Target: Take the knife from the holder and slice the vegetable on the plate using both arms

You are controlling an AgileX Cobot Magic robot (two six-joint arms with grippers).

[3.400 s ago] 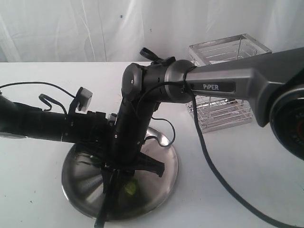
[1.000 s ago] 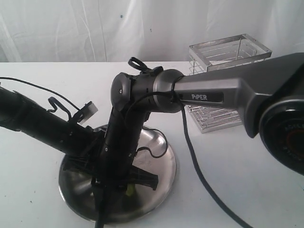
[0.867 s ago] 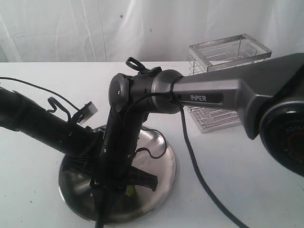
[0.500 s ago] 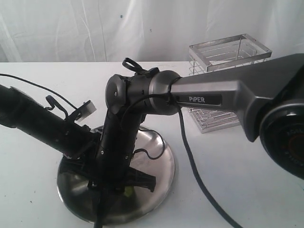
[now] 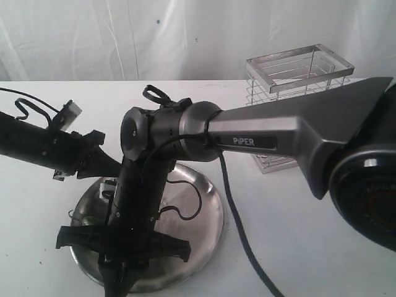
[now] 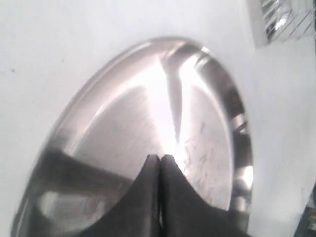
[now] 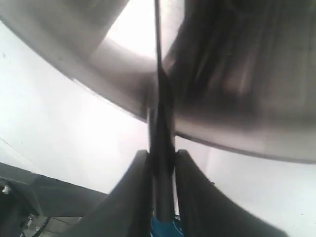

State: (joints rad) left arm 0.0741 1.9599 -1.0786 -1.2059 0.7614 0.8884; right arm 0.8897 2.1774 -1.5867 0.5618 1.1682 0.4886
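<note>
The round steel plate (image 5: 204,204) lies on the white table. My right gripper (image 5: 120,272) reaches down over the plate's near-left rim and is shut on the knife (image 7: 159,98). The black handle sits between the fingers (image 7: 140,177), and the thin dark blade runs out across the plate (image 7: 237,128). My left gripper (image 5: 113,167) hangs above the plate's far-left edge. Its jaws are shut with nothing between them (image 6: 160,159), and the plate (image 6: 123,123) lies below. The vegetable lies on the left part of the plate. The holder (image 5: 298,68) stands at the back right.
The grey PIPER forearm (image 5: 266,133) spans from the right edge to the plate, and its black cable (image 5: 238,235) trails over the table. A corner of the holder (image 6: 281,19) shows in the left wrist view. A white curtain (image 5: 124,37) closes the back.
The left arm has moved to the left. The right arm with the knife has swung left and lower, toward the plate's near-left rim.
</note>
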